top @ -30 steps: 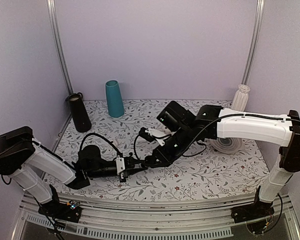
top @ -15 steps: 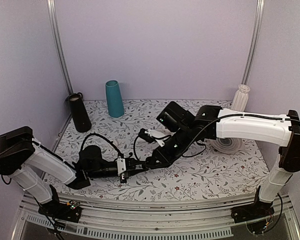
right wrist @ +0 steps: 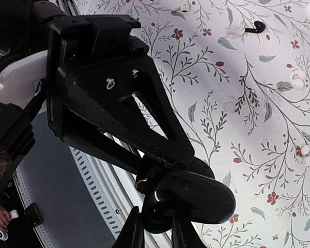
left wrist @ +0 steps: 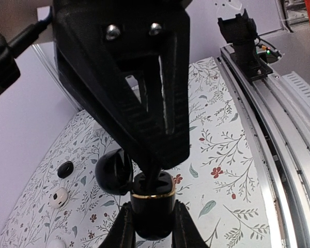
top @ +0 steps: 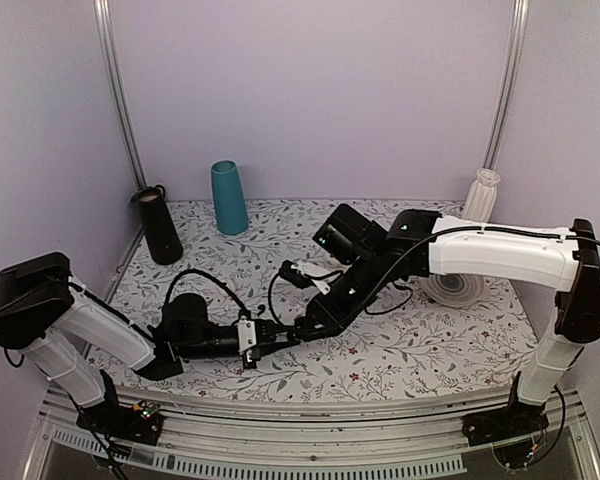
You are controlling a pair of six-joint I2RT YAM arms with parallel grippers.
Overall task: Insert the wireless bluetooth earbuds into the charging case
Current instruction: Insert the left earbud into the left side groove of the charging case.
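My left gripper (left wrist: 152,207) is shut on the charging case (left wrist: 153,221), a small black box with a gold rim, held upright well above the table. Its lid (left wrist: 112,170) hangs open to the left. My right gripper (left wrist: 154,176) points down into the case's open top. In the right wrist view my right gripper (right wrist: 157,221) is shut on a small black rounded piece, seemingly an earbud (right wrist: 160,219), pressed against the case's gold rim (right wrist: 140,183). A second small black earbud (right wrist: 256,27) lies on the table. In the top view both grippers meet near the front middle (top: 275,336).
A flat black oval lump (left wrist: 65,169) and a white earbud (left wrist: 58,197) lie left of the case. More white earbuds (right wrist: 298,78) are scattered about. A teal cup (top: 229,197), a black cylinder (top: 158,225), a white vase (top: 483,194) and a white ribbed disc (top: 456,289) stand behind. The table's metal rail (left wrist: 268,129) runs close by.
Both grippers have sunk slightly toward the near edge, staying tip to tip. The left still holds the case and the right still points into it.
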